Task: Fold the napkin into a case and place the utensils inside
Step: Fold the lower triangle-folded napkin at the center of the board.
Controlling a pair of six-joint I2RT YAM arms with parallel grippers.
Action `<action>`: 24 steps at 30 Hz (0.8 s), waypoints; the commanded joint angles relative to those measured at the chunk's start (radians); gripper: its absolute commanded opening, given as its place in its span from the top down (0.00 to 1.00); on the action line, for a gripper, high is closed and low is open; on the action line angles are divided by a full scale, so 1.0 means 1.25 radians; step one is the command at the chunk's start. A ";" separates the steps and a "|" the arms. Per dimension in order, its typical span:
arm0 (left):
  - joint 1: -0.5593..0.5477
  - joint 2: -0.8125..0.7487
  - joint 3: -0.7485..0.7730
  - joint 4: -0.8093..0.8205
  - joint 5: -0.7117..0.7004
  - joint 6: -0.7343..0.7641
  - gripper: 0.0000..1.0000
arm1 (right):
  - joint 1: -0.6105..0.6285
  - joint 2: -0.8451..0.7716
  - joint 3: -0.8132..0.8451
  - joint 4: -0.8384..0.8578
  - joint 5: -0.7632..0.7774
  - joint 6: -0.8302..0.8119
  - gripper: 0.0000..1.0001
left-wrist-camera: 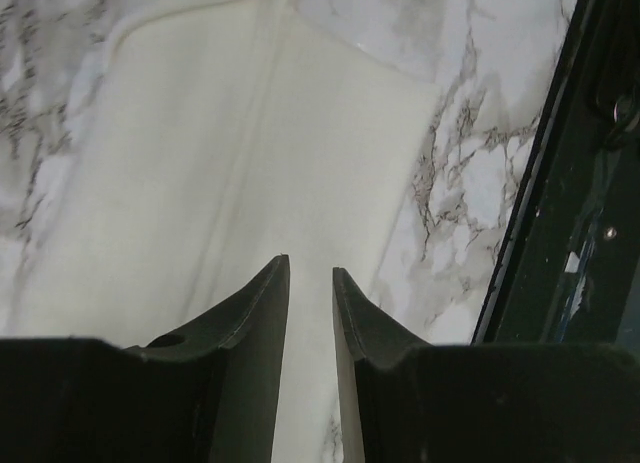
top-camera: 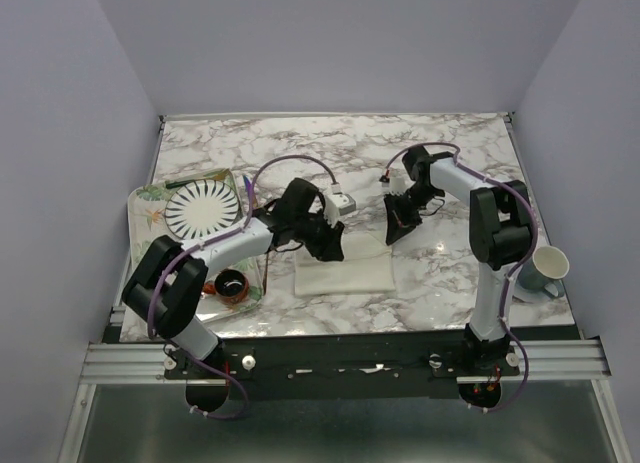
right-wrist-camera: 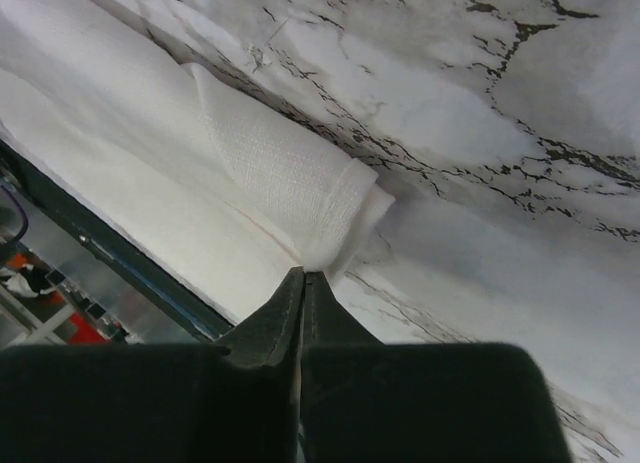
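Observation:
The cream napkin [top-camera: 345, 271] lies folded on the marble table, in front of both arms. My left gripper [top-camera: 328, 248] hovers over its far left part, jaws a little apart with nothing between them; in the left wrist view [left-wrist-camera: 311, 273] the cloth [left-wrist-camera: 230, 163] lies flat below. My right gripper [top-camera: 395, 233] is at the napkin's far right corner. In the right wrist view [right-wrist-camera: 303, 273] the jaws are shut on a raised fold of the cloth [right-wrist-camera: 290, 178]. A slim purple-blue utensil [top-camera: 246, 189] lies by the plate. I cannot make out the copper fork.
A white plate with black radial stripes [top-camera: 203, 208] sits on a floral tray [top-camera: 145, 198] at the left. A dark round bowl [top-camera: 232, 283] stands at the tray's near end. A grey-green mug [top-camera: 545, 268] stands at the right edge. The table's front rail [left-wrist-camera: 560, 233] is close to the napkin.

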 commanded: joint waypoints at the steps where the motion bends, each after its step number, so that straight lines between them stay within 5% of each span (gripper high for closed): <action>1: -0.105 0.009 -0.005 -0.070 -0.102 0.198 0.64 | -0.002 0.029 -0.002 -0.013 0.019 -0.016 0.83; 10: -0.176 0.091 0.046 -0.086 -0.194 0.215 0.66 | -0.003 0.017 -0.005 -0.016 0.065 -0.013 0.67; 24: -0.196 0.161 0.073 -0.086 -0.225 0.169 0.72 | -0.002 0.038 -0.021 -0.030 0.014 -0.001 0.72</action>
